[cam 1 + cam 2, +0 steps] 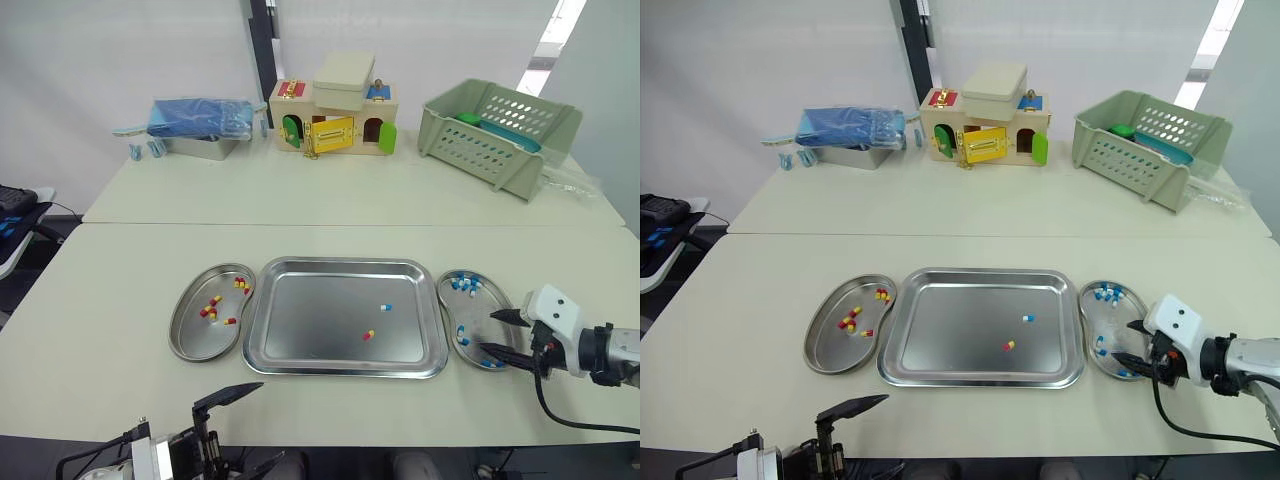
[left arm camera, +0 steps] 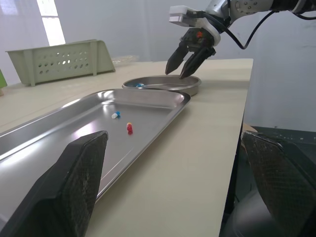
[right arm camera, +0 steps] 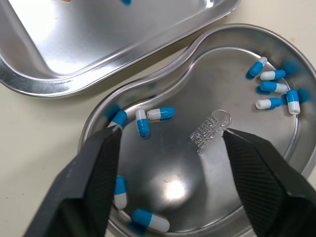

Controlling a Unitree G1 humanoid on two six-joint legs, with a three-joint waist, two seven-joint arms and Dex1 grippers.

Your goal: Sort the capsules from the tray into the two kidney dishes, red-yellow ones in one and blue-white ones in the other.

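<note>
A rectangular steel tray is seen lying on the desk. Two capsules are left in it: a blue-white capsule toward the tray's right side and a red-yellow capsule just nearer the tray's front edge, the two lying apart.

The left kidney dish is set just beside the tray's left edge, and several red-yellow capsules are scattered in it. The right kidney dish is set just beside the tray's right edge, and a number of blue-white capsules are gathered in it, some at the far end and some at the near end.

The right gripper is held over the right kidney dish, on the side away from the tray; its fingers are spread wide, and nothing is held between them. The left gripper is kept low at the desk's near edge, in front of the tray's near left corner; its fingers are likewise spread apart and empty.

Well behind the tray, a green perforated basket, a wooden toy house and a metal box with a blue pack are placed on the far part of the desk.
</note>
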